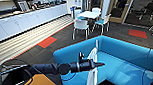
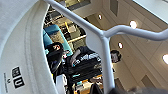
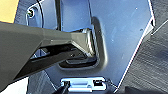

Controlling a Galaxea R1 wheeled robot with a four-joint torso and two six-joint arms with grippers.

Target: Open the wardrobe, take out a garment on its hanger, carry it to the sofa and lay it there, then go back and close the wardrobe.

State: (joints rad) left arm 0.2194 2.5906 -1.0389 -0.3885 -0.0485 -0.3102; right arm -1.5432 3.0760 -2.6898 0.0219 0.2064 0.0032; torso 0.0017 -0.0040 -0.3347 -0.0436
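a: the garment (image 1: 92, 67) hangs on its hanger (image 2: 105, 45) from the left gripper (image 1: 99, 64), which is clamped on the hanger, right at the sofa (image 1: 123, 56) front edge.

b: i'd carry it over the seat, lower till the cloth pools, then release. shirt's bottom is cut off, and the right gripper is open.

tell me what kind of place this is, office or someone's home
Most likely an office break area or lounge, not a home: a long white counter along the wall, a small white table with matching chairs, patterned carpet tiles, glass partitions, and a blue sofa.
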